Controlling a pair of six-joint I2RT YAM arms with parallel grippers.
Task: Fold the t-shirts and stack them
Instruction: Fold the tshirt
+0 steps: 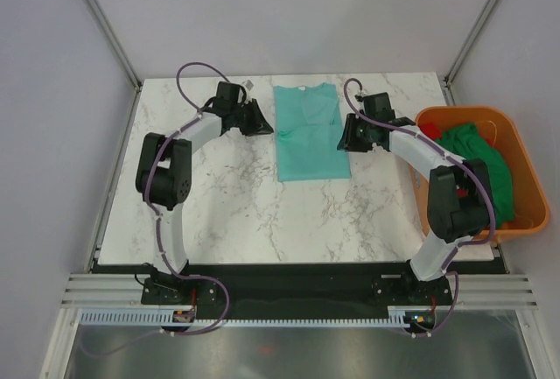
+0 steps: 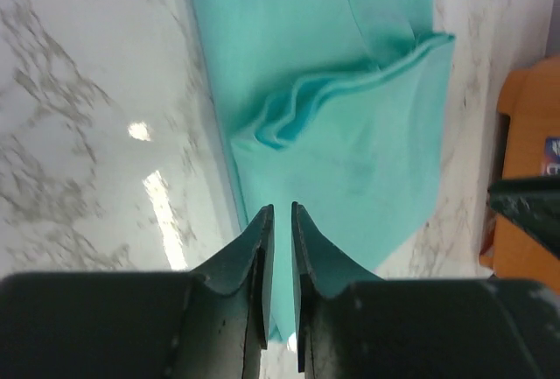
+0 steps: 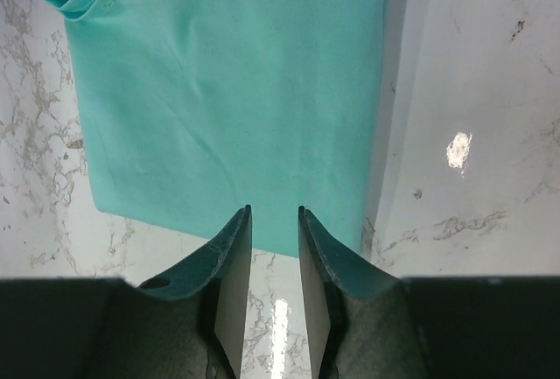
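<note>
Lying folded lengthwise at the far centre of the table (image 1: 219, 213), the teal t-shirt (image 1: 308, 138) sits between the left gripper (image 1: 264, 123), fingers nearly together and empty, and the right gripper (image 1: 345, 141), fingers slightly apart and empty. Soft, light, limp cloth is probably best pinched at the hem corners.

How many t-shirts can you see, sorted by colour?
Teal t-shirt: 1
Green t-shirt, in the orange tub: 1
Red t-shirt, same tub, mostly hidden: 1
Total: 3
</note>
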